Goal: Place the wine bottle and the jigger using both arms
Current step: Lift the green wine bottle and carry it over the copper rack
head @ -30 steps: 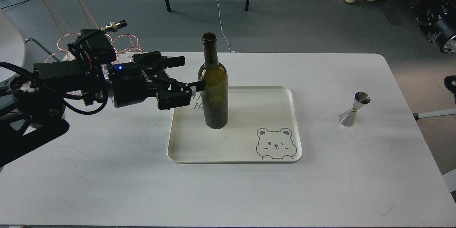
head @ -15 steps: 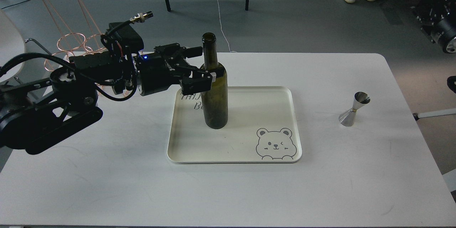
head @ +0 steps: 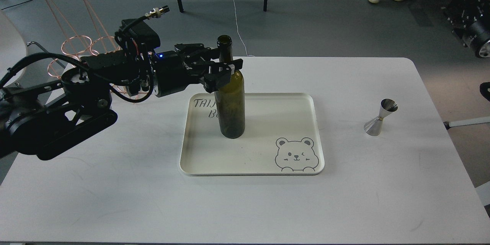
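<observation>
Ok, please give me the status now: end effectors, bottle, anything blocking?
Left end effector straddling wine bottle at its shoulder, grip unconfirmed. Right not in view. Bottle upright on tray. Jigger on table, untouched.

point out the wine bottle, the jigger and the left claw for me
wine bottle (head: 231,111): head view, on the lower body of the dark glass.
jigger (head: 377,124): head view, on the lower cone.
left claw (head: 224,65): head view, between the fingertips at the bottle's neck.
</observation>
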`<action>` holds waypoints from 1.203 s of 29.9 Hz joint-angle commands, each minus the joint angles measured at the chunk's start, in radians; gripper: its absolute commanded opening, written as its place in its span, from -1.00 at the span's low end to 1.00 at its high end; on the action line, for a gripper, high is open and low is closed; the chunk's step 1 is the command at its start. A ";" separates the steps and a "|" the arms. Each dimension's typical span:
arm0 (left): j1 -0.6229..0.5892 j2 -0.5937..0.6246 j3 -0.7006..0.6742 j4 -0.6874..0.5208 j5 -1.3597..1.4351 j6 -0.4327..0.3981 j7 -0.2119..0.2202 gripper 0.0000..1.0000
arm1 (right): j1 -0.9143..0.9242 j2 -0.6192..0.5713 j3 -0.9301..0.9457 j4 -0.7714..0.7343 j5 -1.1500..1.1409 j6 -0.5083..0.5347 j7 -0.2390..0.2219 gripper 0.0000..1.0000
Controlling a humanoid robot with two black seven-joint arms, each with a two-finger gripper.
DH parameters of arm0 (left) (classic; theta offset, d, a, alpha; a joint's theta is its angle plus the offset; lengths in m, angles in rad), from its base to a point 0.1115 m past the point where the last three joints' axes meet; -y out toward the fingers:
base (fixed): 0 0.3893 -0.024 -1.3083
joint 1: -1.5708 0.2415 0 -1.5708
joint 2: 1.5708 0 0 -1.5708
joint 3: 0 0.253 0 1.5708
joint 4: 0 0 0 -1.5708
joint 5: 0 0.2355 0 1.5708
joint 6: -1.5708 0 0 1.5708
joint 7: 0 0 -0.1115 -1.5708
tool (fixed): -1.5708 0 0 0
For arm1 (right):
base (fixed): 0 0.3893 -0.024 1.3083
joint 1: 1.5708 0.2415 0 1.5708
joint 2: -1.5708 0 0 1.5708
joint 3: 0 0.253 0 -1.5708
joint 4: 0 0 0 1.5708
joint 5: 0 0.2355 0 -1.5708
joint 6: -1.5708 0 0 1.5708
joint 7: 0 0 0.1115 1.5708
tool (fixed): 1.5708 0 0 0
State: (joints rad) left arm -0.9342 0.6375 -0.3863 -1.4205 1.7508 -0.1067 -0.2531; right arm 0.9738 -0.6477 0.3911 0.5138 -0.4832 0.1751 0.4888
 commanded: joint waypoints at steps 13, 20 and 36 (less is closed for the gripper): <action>-0.006 0.115 -0.083 -0.054 -0.011 0.073 -0.008 -0.66 | -0.001 -0.003 -0.003 -0.006 0.000 0.000 0.000 0.94; -0.069 0.286 -0.092 -0.049 -0.074 0.064 -0.041 -0.66 | -0.001 -0.003 -0.001 -0.006 0.000 0.000 0.000 0.94; -0.107 0.403 -0.085 0.252 -0.062 0.061 -0.100 -0.67 | 0.000 -0.001 0.000 -0.005 0.000 0.000 0.000 0.94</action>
State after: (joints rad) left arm -1.0410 1.0396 -0.4711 -1.2054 1.6898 -0.0475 -0.3527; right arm 0.9726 -0.6470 0.3911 0.5093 -0.4832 0.1750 0.4887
